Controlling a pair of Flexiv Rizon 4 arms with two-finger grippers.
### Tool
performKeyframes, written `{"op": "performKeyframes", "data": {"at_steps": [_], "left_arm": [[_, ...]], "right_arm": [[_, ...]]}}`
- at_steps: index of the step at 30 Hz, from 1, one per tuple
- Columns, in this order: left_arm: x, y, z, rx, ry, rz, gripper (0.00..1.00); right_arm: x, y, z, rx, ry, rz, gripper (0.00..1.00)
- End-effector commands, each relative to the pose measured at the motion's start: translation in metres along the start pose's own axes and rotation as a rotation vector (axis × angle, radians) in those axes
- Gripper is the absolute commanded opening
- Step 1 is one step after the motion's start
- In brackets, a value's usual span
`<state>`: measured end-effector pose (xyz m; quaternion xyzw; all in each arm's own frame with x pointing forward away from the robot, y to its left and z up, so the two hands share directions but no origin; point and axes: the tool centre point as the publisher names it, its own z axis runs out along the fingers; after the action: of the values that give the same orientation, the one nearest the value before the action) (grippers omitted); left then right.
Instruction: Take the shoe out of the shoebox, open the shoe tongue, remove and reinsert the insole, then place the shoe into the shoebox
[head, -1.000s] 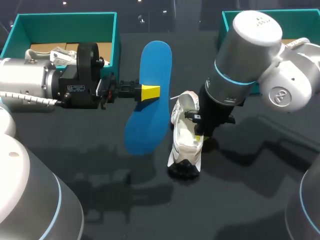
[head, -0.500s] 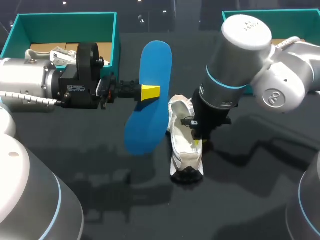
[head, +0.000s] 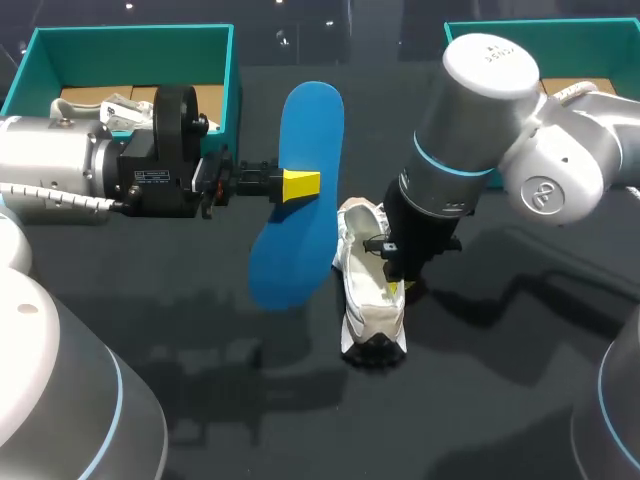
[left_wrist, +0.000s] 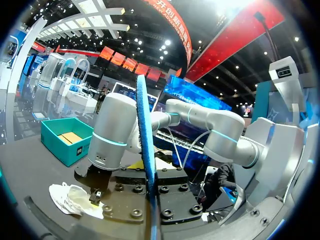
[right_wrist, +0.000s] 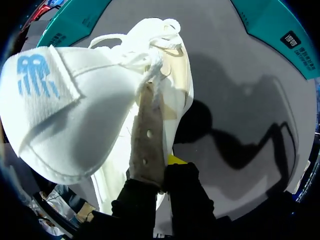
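My left gripper (head: 298, 186) is shut on a blue insole (head: 310, 120) and holds it above the table, left of the shoe. In the left wrist view the insole (left_wrist: 142, 125) stands edge-on between the fingers of my left gripper (left_wrist: 152, 200). The white shoe (head: 362, 300) stands on the dark table with its opening up. My right gripper (head: 397, 285) is shut on its side wall from above. Seen from the right wrist, the right gripper (right_wrist: 162, 167) pinches the shoe's eyelet strip (right_wrist: 147, 135), with the large white tongue (right_wrist: 65, 115) folded out beside it.
A teal shoebox (head: 130, 32) with paper inside sits at the back left. Another teal box (head: 500, 25) stands at the back right, behind my right arm. Dark table (head: 300, 400) spreads in front of the shoe.
My right arm has shifted a little to the left and turned the shoe with it. The left arm and the insole have not moved.
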<state>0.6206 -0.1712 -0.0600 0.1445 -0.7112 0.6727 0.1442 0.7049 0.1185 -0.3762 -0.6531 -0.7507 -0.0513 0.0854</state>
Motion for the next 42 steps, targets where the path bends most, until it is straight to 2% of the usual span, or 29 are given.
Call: {"op": "performKeyframes", "data": {"at_steps": [1, 3, 4, 5, 6, 7, 11, 14, 17, 30, 32, 34, 36, 38, 42], "left_arm": [[0.001, 0.001, 0.0, 0.003, -0.001, 0.0, 0.0], [0.001, 0.001, 0.0, 0.003, -0.001, 0.0, 0.0], [0.001, 0.001, 0.0, 0.003, -0.001, 0.0, 0.0], [0.001, 0.001, 0.0, 0.003, -0.001, 0.0, 0.0], [0.001, 0.001, 0.0, 0.003, -0.001, 0.0, 0.0], [0.001, 0.001, 0.0, 0.003, -0.001, 0.0, 0.0], [0.001, 0.001, 0.0, 0.003, -0.001, 0.0, 0.0], [0.001, 0.001, 0.0, 0.003, -0.001, 0.0, 0.0], [0.001, 0.001, 0.0, 0.003, -0.001, 0.0, 0.0], [0.001, 0.001, 0.0, 0.003, -0.001, 0.0, 0.0], [0.001, 0.001, 0.0, 0.003, -0.001, 0.0, 0.0], [0.0, -0.001, 0.001, -0.001, 0.007, 0.03, 0.0], [-0.004, -0.006, 0.002, -0.04, -0.004, 0.117, 0.0], [-0.009, -0.01, 0.002, -0.047, 0.001, 0.19, 0.0], [-0.019, -0.018, 0.001, -0.112, -0.003, 0.358, 0.0]], "right_arm": [[-0.002, 0.001, 0.007, 0.0, 0.014, -0.003, 0.0], [-0.003, 0.001, 0.008, 0.004, 0.021, -0.001, 0.03], [-0.004, 0.001, 0.008, 0.005, 0.026, 0.001, 0.32], [-0.004, 0.001, 0.008, 0.005, 0.032, 0.004, 0.49], [-0.005, 0.001, 0.007, 0.005, 0.038, 0.007, 0.94], [-0.006, 0.0, 0.005, 0.004, 0.048, 0.012, 1.0], [-0.012, -0.002, -0.008, 0.013, 0.109, 0.019, 1.0], [-0.017, -0.003, -0.027, 0.029, 0.183, 0.024, 1.0], [-0.025, -0.003, -0.048, 0.121, 0.391, 0.031, 1.0], [-0.025, -0.003, -0.048, 0.121, 0.391, 0.031, 1.0], [-0.029, -0.003, -0.059, 0.085, 0.512, 0.051, 1.0], [-0.033, -0.001, -0.07, 0.045, 0.582, 0.087, 1.0], [-0.038, 0.001, -0.083, 0.004, 0.652, 0.126, 1.0], [-0.042, 0.001, -0.097, -0.022, 0.708, 0.137, 1.0], [-0.046, 0.002, -0.118, -0.04, 0.789, 0.161, 1.0]]}}
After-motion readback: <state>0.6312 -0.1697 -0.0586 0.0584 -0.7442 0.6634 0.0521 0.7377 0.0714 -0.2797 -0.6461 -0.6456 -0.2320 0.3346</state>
